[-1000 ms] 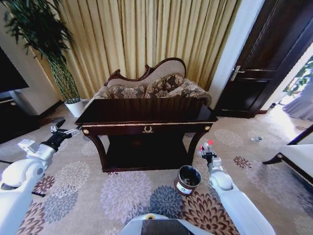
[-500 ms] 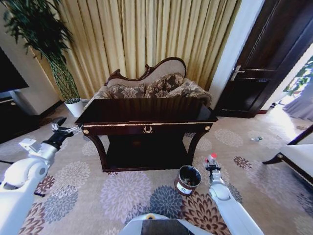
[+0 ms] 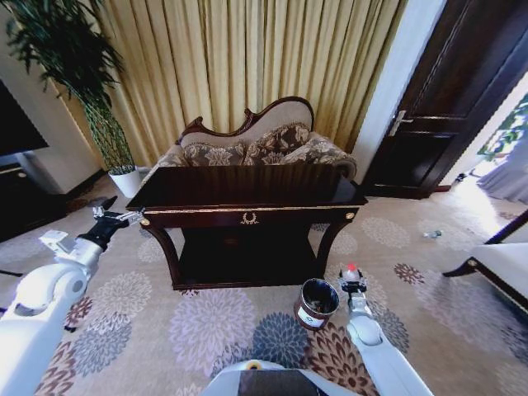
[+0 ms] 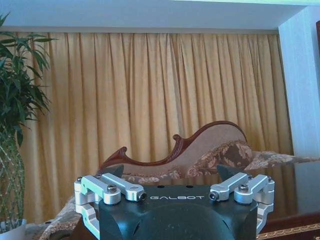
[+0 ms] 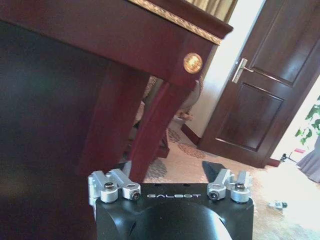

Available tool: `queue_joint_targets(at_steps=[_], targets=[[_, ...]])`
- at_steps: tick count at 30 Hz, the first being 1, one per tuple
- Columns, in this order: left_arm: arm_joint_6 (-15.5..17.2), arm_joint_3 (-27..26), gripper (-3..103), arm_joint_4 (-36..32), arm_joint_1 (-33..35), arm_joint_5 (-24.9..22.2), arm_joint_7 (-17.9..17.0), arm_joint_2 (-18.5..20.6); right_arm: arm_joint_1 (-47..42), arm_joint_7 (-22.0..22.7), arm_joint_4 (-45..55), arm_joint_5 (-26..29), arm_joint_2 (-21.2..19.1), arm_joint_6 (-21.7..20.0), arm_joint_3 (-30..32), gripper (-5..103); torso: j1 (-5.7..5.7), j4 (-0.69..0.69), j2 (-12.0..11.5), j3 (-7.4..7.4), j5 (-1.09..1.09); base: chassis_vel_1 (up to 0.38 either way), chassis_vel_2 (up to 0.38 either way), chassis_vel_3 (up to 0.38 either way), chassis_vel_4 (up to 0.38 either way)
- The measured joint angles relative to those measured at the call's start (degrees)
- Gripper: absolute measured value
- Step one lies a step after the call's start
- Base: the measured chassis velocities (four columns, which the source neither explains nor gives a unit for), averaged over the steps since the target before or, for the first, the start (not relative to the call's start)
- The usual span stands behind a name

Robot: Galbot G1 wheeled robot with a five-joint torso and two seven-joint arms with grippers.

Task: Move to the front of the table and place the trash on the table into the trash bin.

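We stand before the desk (image 3: 247, 198), both arms low at its ends.

Our right end effector (image 3: 352, 278) hangs just beside the trash bin (image 3: 316, 303), which sits on the patterned carpet (image 3: 206, 326) near the desk's right front leg; its wrist view shows its fingers spread apart with nothing between them. Our left end effector (image 3: 115, 219) hovers near the desk's left front corner, fingers likewise apart and empty. A sofa (image 3: 256, 144) stands behind the desk. We cannot make out any trash on the glossy top.
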Motion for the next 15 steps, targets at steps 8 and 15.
queue_joint_targets(at_steps=[8, 15], targets=[[0.0, 0.0, 100, 0.7, -0.2, -0.1, 0.1, -0.2, -0.3, 0.5, 2.2, 0.0, 0.2, -1.3, -0.5, 100, 0.00, -0.01, 0.0, 0.00, 0.00, 0.000, 0.000, 0.000, 0.000], [-0.1, 0.6, 100, 1.0, -0.9, 0.0, 0.3, -0.4, -0.7, 0.7, 3.0, 0.6, -0.4, -1.4, -0.3, 100, 0.00, -0.01, 0.0, 0.00, 0.00, 0.000, 0.000, 0.000, 0.000]])
